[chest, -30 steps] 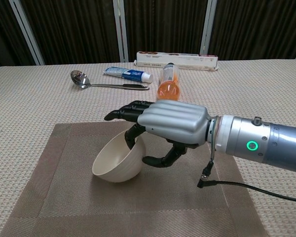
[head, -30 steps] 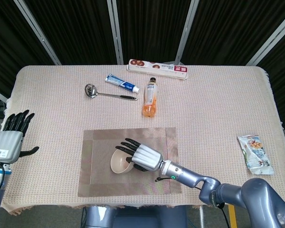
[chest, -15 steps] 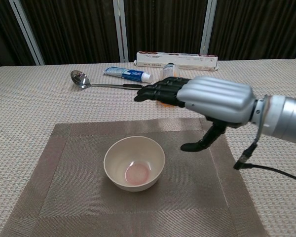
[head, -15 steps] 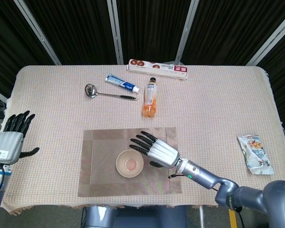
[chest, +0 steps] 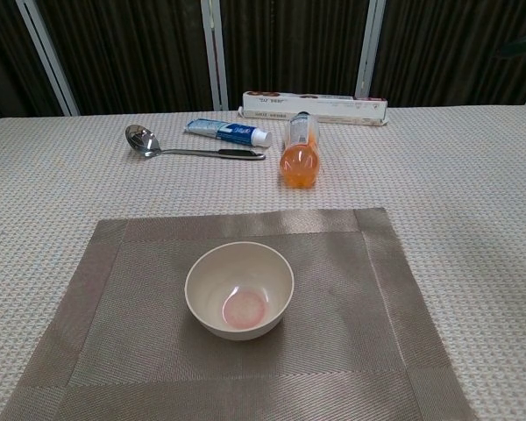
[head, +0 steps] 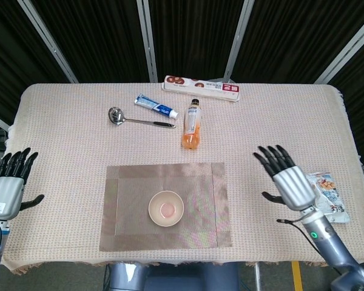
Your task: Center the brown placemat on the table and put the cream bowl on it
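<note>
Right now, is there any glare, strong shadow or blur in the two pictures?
Head view: even light, all sharp, only faint sheen on the brown placemat. Chest view: the cream bowl casts a soft shadow; the ladle and orange bottle show small highlights; no blur.

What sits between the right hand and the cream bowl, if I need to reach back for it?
Nothing visible. The right hand hangs open over bare tablecloth, right of the brown placemat. The cream bowl stands upright on the mat. The snack packet lies on the hand's far side, off the path.
</note>
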### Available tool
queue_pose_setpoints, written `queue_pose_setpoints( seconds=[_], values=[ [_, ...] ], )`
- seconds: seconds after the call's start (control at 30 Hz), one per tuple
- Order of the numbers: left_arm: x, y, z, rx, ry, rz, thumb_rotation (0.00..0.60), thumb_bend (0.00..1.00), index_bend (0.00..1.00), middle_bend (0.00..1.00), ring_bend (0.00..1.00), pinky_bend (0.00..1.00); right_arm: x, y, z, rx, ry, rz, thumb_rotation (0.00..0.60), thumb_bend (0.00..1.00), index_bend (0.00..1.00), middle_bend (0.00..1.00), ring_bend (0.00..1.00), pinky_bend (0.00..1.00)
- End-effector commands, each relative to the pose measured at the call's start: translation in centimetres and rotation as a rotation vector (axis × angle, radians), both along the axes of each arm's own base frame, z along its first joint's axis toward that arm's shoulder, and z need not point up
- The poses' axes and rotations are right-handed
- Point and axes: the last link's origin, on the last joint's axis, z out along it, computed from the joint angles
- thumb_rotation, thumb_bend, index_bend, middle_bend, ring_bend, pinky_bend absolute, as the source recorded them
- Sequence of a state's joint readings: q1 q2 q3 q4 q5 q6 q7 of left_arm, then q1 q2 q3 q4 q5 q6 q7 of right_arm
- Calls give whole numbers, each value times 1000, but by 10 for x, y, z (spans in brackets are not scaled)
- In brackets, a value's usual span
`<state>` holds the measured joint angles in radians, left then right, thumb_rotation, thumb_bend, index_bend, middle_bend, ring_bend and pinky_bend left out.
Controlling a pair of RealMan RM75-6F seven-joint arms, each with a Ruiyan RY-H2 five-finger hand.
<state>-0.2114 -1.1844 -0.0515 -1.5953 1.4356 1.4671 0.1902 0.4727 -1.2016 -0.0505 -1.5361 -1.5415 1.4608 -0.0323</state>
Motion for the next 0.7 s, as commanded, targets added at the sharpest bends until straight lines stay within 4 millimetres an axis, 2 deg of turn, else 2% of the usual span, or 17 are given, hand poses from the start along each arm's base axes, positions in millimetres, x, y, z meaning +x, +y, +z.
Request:
queue_pose_setpoints(
  seconds=[0.03,0.17,0.33,0.7],
  values=[
    [-1,-12,0,11,14,-1,600,0,0,0,0,0,-28,29,27,-103,-50,-180,600,0,0,0,0,0],
    [-4,-24,0,9,13,-18,600,0,0,0,0,0,-49,50,38,-172,-68,-267,600,0,0,0,0,0],
    [-5,-31,5,21,-3,-34,600,0,0,0,0,0,-66,65,42,-204,-82,-304,600,0,0,0,0,0],
    [-8,-34,15,33,-24,-36,600,0,0,0,0,0,-71,73,46,-207,-115,-306,600,0,0,0,0,0]
  ],
)
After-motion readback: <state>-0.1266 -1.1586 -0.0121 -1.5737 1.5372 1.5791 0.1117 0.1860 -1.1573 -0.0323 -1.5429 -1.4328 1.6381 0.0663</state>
